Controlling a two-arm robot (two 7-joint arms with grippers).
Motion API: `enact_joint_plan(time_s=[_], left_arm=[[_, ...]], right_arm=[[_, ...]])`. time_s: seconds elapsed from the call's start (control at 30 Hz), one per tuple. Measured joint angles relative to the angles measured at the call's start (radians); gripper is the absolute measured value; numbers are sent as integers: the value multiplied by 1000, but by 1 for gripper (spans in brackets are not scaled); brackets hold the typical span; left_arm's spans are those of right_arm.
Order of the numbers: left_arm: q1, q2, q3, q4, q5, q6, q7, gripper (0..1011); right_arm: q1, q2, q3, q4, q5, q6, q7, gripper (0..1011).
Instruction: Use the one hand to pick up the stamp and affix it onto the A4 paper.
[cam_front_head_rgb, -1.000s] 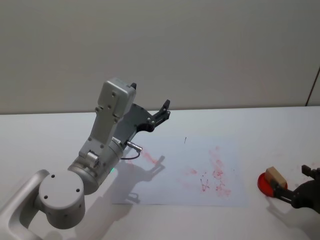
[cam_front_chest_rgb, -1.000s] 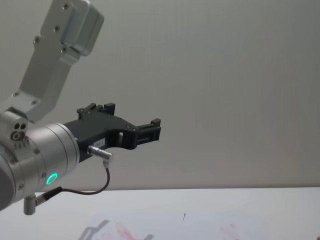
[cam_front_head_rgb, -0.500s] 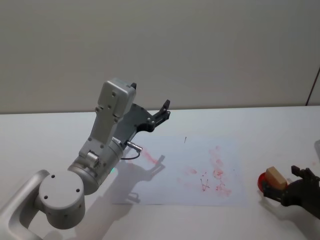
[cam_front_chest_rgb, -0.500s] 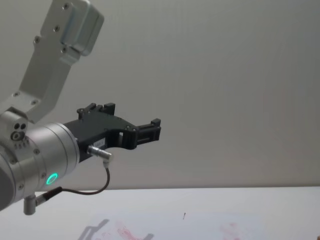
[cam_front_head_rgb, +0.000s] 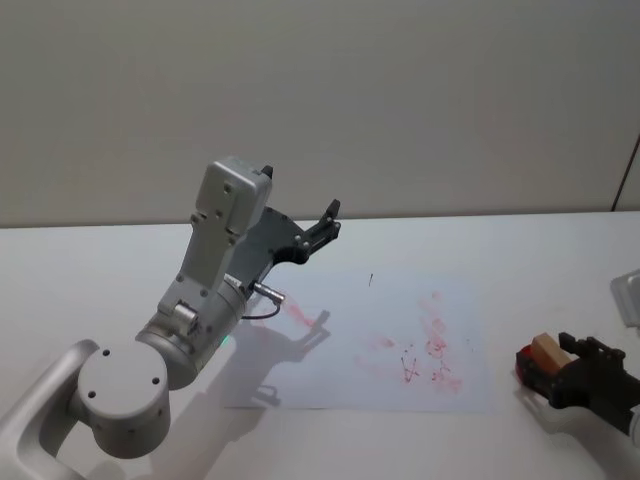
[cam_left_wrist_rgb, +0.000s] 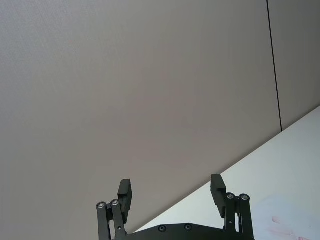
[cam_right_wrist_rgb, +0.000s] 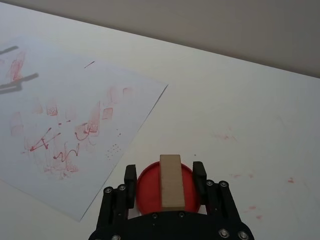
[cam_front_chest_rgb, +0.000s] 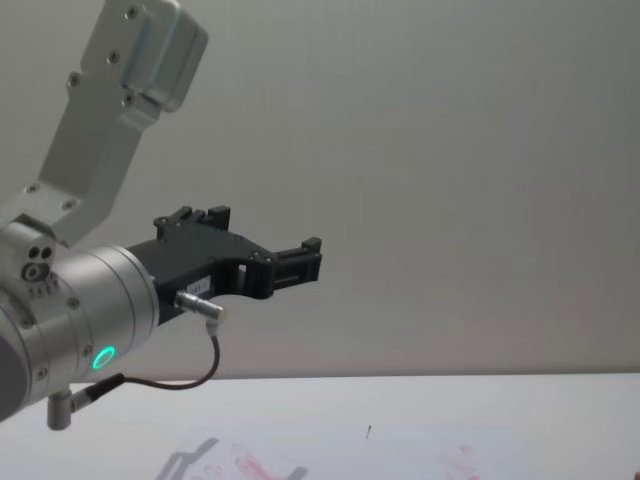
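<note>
The stamp (cam_right_wrist_rgb: 171, 181) sits on a pad (cam_right_wrist_rgb: 148, 186), right of the A4 paper (cam_right_wrist_rgb: 75, 125), within the right pincer (cam_right_wrist_rgb: 165, 171).

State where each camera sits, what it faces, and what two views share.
Head: high, looking down; left gripper raised, right gripper around the stamp.
Left wrist: faces wall past open fingers.
Right wrist: looks down on stamp and red pad.
Chest: low, facing the wall; left gripper.
Shared: head and right wrist show the paper.
</note>
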Motion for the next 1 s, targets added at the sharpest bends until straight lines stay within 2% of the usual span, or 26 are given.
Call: enact_joint_plan(time_s=[0.17, 0.2, 0.27, 0.3, 0.5, 0.77, 1.0], left_arm=[[0, 0, 0, 0, 0, 0, 0, 1001], [0, 0, 0, 0, 0, 0, 0, 1001], [0, 0, 0, 0, 0, 0, 0, 1001], [0, 0, 0, 0, 0, 0, 0, 1001], [0, 0, 0, 0, 0, 0, 0, 1001], [0, 0, 0, 0, 0, 0, 0, 1001], [0, 0, 0, 0, 0, 0, 0, 1001]], right_arm=[[5, -4, -2, 5, -4, 1, 3, 546], [7, -5, -3, 7, -5, 2, 4, 487], [8, -6, -4, 8, -6, 2, 4, 474], [10, -7, -4, 9, -7, 2, 5, 407], [13, -9, -5, 13, -9, 2, 6, 233], [12, -6, -2, 9, -9, -10, 8, 218], [22, -4, 4, -13, -5, -43, 22, 218]])
